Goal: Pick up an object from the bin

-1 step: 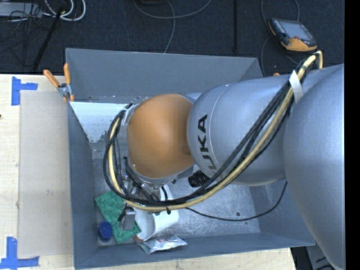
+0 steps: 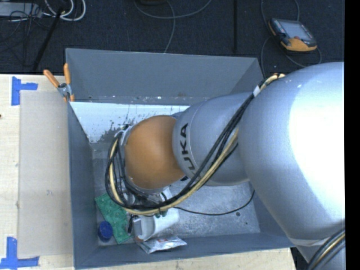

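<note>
Camera view from above and slightly to one side: a grey metal bin [image 2: 79, 167] with sloping walls. A large silver KUKA arm [image 2: 292, 151] reaches in from the right and covers most of the bin's middle. At its wrist is a rounded orange cover [image 2: 149, 151], and a bundle of black and yellowish cables [image 2: 115, 179] loops around the cover's left and lower sides.

Below the cover, the end effector [image 2: 142, 225] points down into the near-left part of the bin, close to the floor. The wrist and cables hide its tip, so I cannot tell whether it is open or closed, or whether it has hold of anything.

Three small things lie around it in that near-left corner:
- A flat green piece [image 2: 111, 214] lies at an angle just to its left and seems to touch it.
- A small round blue cap [image 2: 104, 230] sits at the green piece's lower left edge, near the bin's left wall.
- A crumpled silvery packet [image 2: 162, 243] lies just below the end effector, against the near wall.

A whitish shape [image 2: 167, 218] is just to the right of the end effector, but it is too unclear to identify.
</note>
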You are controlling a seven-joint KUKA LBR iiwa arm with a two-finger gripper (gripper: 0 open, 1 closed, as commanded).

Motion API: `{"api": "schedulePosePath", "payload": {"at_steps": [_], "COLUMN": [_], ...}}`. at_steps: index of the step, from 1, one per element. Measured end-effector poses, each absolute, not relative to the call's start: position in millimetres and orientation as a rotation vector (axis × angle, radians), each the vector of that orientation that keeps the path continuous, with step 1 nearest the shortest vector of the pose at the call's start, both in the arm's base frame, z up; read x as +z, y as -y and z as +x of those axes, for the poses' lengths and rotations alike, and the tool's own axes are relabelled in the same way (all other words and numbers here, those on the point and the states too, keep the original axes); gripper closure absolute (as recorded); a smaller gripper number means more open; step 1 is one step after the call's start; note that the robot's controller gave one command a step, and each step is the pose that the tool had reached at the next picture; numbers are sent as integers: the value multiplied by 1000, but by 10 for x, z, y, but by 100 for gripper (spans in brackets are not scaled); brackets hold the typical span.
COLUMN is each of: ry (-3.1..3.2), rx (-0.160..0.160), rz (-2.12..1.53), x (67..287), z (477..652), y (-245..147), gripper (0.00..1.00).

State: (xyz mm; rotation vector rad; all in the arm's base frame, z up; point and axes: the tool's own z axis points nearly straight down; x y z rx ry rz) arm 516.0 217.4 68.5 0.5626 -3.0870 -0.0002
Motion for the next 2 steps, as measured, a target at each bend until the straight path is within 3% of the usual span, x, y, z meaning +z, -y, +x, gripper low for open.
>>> {"api": "schedulePosePath", "payload": {"at_steps": [1,2], "ry": [3091,3091], "rx": [0,-3], "rz": [556,609], "x": [737,2319], "z": [5184,5205], "y": [-2173,-2246], "gripper": [100,100]}}
